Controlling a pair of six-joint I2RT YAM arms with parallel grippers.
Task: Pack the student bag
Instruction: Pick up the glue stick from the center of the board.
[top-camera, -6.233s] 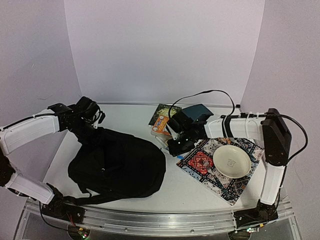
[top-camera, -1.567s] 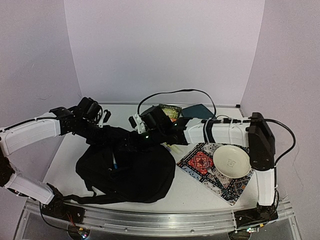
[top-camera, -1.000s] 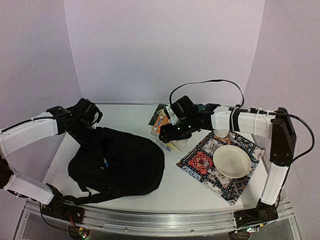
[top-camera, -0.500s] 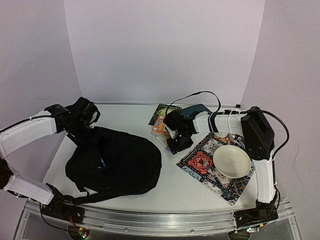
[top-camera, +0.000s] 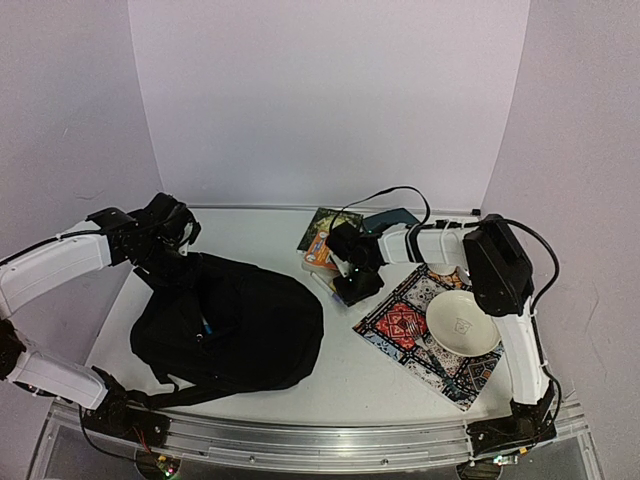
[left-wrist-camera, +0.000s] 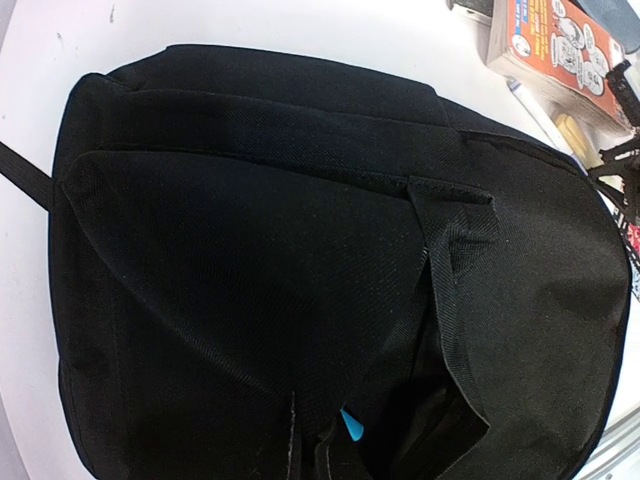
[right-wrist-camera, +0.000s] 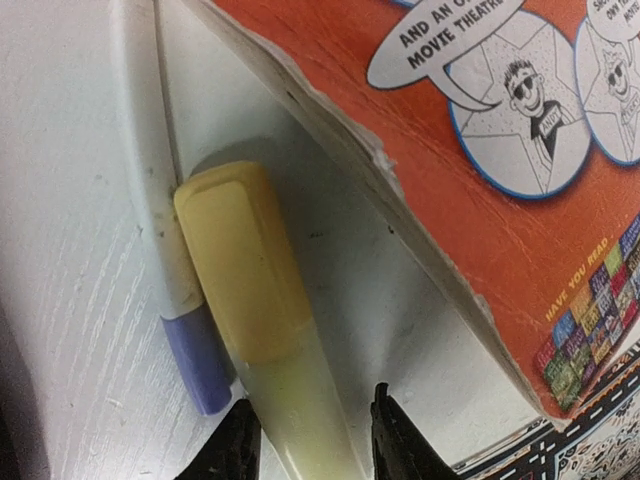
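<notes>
the student bag (top-camera: 235, 330) lies just under the left gripper (top-camera: 170, 243), which is closed, it seems on the bag's upper rim. something blue (left-wrist-camera: 350, 425) is already inside. the right gripper (right-wrist-camera: 315, 445), well apart from the bag, stands narrow astride a yellow highlighter (right-wrist-camera: 250, 290); i cannot tell if it pinches. the pen (right-wrist-camera: 165, 230) touching the highlighter and the orange book (right-wrist-camera: 450, 150) beside it are not packed, so much remains.

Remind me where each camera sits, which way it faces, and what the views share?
Top external: above and behind the bases, facing down over the table; both arms show.
Left wrist: on the left arm, looking down on the backpack; both hands partly visible.
Right wrist: low over the highlighter; fingertips straddle it.
Shared: the orange book appears in all three.
</notes>
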